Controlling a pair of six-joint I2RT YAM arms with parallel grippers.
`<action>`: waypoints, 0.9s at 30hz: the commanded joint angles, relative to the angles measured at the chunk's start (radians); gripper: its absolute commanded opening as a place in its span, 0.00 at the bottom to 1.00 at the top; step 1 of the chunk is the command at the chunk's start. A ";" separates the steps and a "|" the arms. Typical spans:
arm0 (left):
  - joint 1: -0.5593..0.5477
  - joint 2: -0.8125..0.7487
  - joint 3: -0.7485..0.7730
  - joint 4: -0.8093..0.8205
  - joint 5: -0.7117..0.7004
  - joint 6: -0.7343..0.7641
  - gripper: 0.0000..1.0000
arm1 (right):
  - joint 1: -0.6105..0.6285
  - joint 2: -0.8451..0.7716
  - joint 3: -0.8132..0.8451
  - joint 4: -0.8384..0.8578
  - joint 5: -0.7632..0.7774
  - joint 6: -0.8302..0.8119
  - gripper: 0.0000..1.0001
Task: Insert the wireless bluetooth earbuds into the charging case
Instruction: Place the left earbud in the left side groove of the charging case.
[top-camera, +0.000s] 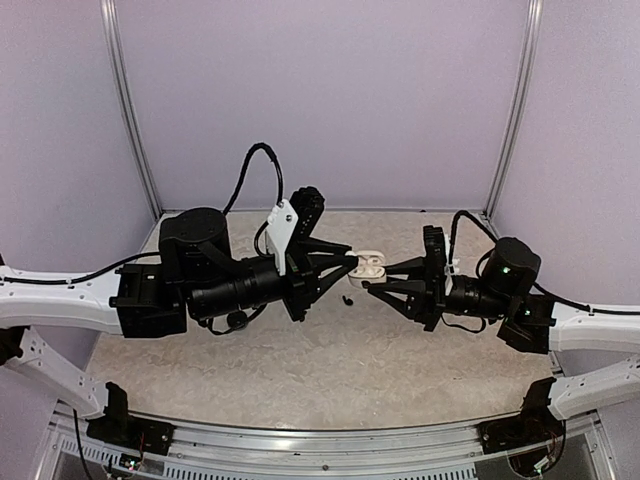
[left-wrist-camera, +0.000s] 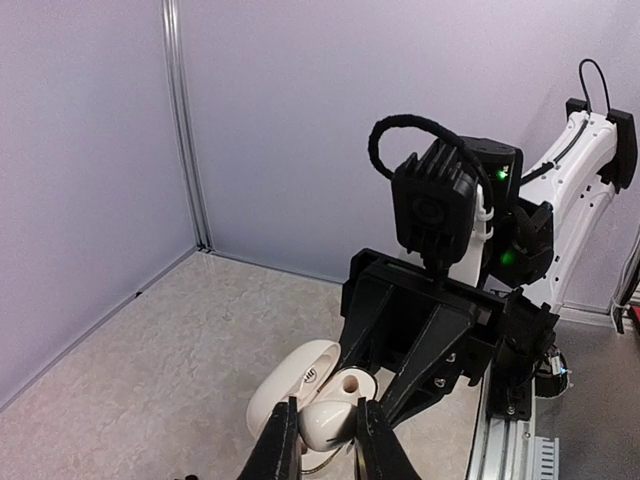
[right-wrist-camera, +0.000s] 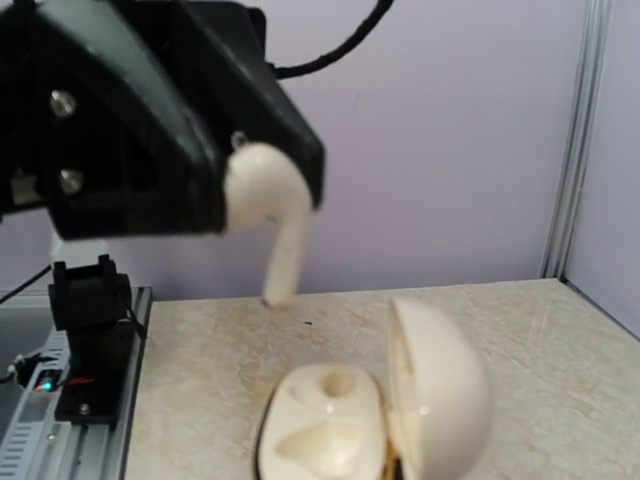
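Note right gripper (left-wrist-camera: 328, 405) clamped on charging case (left-wrist-camera: 325, 420), left gripper (right-wrist-camera: 235, 170) pinching white earbud (right-wrist-camera: 262, 180). Beware stem (right-wrist-camera: 285, 255), seemingly offset from socket (right-wrist-camera: 333, 383), jamming.

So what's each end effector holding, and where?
Right end effector pinches the white case by its base; left end effector holds a white earbud by its head.

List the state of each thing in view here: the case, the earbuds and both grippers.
case: lid open, both sockets empty.
white earbud: out of the case, held above it, stem pointing down.
black earbud: lying loose on the table.
left gripper: shut on the white earbud.
right gripper: shut on the case.
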 joint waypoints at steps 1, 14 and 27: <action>-0.008 0.018 0.038 0.009 -0.022 0.031 0.10 | 0.015 0.005 0.039 0.042 -0.014 0.041 0.00; -0.008 0.051 0.054 -0.030 -0.058 0.047 0.10 | 0.015 -0.006 0.038 0.046 -0.011 0.054 0.00; -0.009 0.051 0.048 -0.061 -0.109 0.066 0.10 | 0.015 -0.010 0.035 0.055 -0.010 0.057 0.00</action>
